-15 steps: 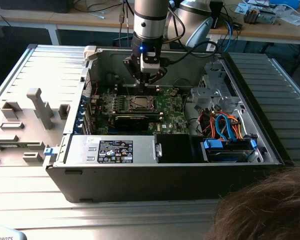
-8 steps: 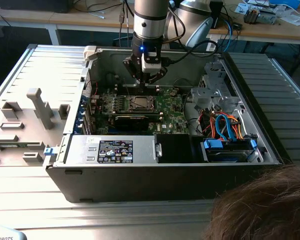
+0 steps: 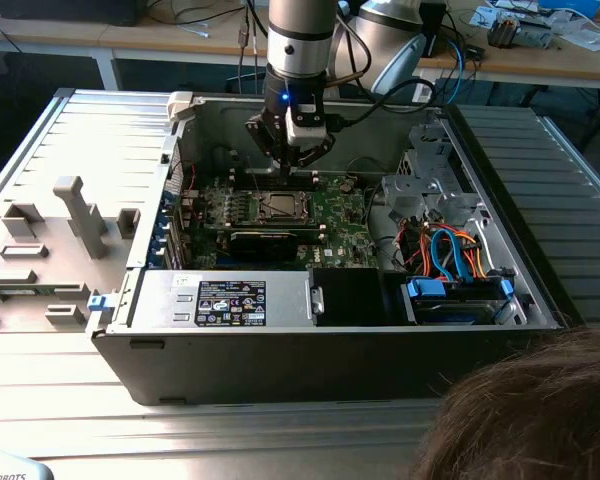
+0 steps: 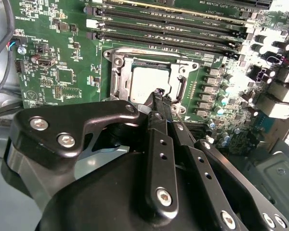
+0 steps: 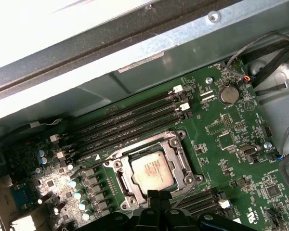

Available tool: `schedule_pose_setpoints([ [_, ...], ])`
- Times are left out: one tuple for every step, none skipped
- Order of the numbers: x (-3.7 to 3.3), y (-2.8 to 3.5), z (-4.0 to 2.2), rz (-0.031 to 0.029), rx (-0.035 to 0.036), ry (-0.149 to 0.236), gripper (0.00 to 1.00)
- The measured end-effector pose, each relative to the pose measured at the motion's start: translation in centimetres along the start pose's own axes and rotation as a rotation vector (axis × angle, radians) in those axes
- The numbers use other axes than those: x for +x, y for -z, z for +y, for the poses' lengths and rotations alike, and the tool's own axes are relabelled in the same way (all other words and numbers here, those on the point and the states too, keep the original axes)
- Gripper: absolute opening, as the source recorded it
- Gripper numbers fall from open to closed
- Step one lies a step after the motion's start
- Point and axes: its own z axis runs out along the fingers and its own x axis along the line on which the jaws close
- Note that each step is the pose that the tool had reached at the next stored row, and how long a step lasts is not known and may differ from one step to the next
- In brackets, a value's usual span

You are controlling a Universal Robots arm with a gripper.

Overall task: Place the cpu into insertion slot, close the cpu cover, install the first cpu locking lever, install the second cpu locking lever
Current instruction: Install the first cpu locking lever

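Observation:
The cpu [image 5: 151, 171] lies flat in the insertion slot [image 3: 280, 206] on the green motherboard [image 5: 231, 144], pale metal top up. The silvery cpu cover [image 5: 176, 149] lies down around it, the chip showing through its window. A thin wire lever [image 4: 183, 89] sticks up and outward from one corner of the cover [image 4: 116, 72]. My gripper [image 3: 288, 155] hangs over the socket inside the open case. In both wrist views its black fingers [image 4: 160, 144] come together at the tips just above the edge of the cpu [image 4: 144, 82]. The gripper [image 4: 159, 92] [image 5: 156, 194] is shut with nothing between the tips.
Long black memory slots [image 5: 130, 120] run beside the socket. A black card [image 3: 270, 238] sits in front of it. The labelled power supply [image 3: 220, 300] and a drive bay with coloured cables [image 3: 450, 250] line the case. Grey fixture blocks [image 3: 80, 215] stand on the exterior view's left. A person's hair [image 3: 540, 410] is nearby.

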Motion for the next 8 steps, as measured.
schedule_pose_setpoints([
  [0.0,0.0,0.0,-0.0003,0.0001,0.006,0.11],
  [0.0,0.0,0.0,-0.0006,0.0002,0.013,0.11],
  [0.0,0.0,0.0,-0.0009,0.0004,0.021,0.11],
  [0.0,0.0,0.0,-0.0011,0.0006,0.026,0.11],
  [0.0,0.0,0.0,-0.0012,0.0006,0.029,0.11],
  [0.0,0.0,0.0,-0.0014,0.0007,0.033,0.11],
  [0.0,0.0,0.0,-0.0015,0.0007,0.037,0.11],
  [0.0,0.0,0.0,-0.0017,0.0009,0.041,0.11],
])
